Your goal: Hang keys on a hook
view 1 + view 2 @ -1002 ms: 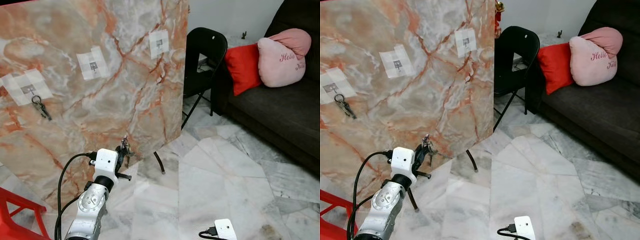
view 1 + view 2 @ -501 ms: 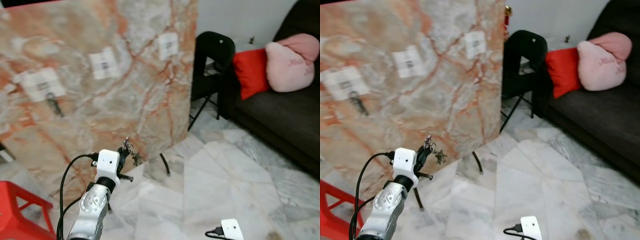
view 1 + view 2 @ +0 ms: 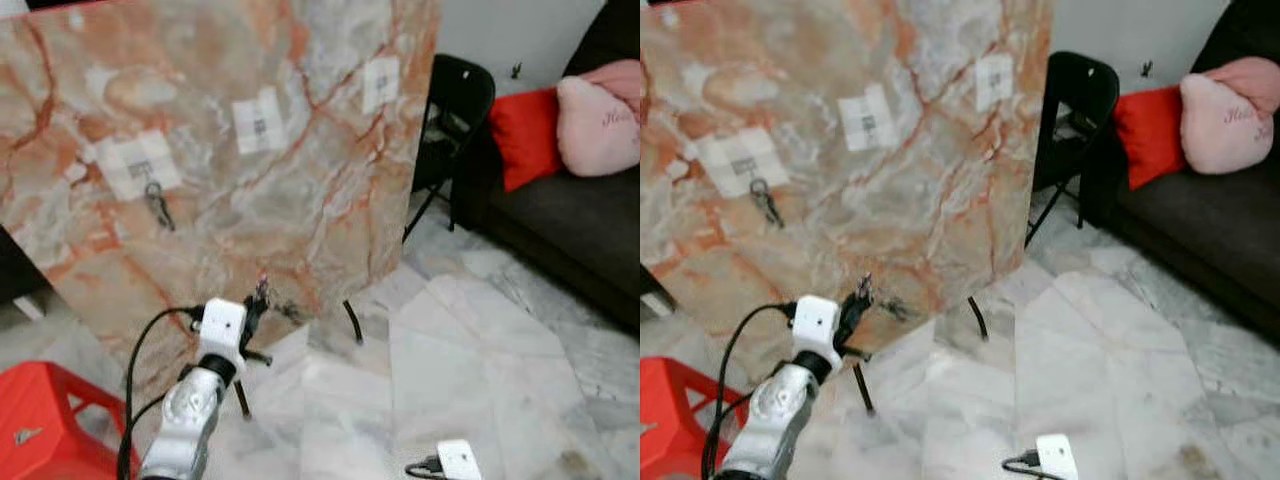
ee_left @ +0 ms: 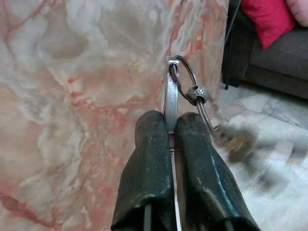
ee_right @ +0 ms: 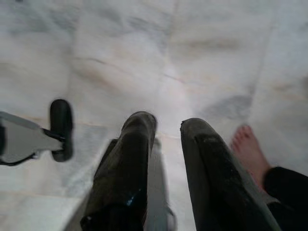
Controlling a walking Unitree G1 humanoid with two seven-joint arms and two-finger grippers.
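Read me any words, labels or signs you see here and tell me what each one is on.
"Hello": embroidered on the pink cushion, blurred; a second word below is unreadable.
White pads on the marble board: hook pads, no readable text.
Nothing else carries text.

A flat silver key (image 4: 171, 98) is pinched upright between the left fingers (image 4: 149, 163), its ring (image 4: 185, 84) and blurred bunch of keys (image 4: 236, 139) hung beside the fingertips.
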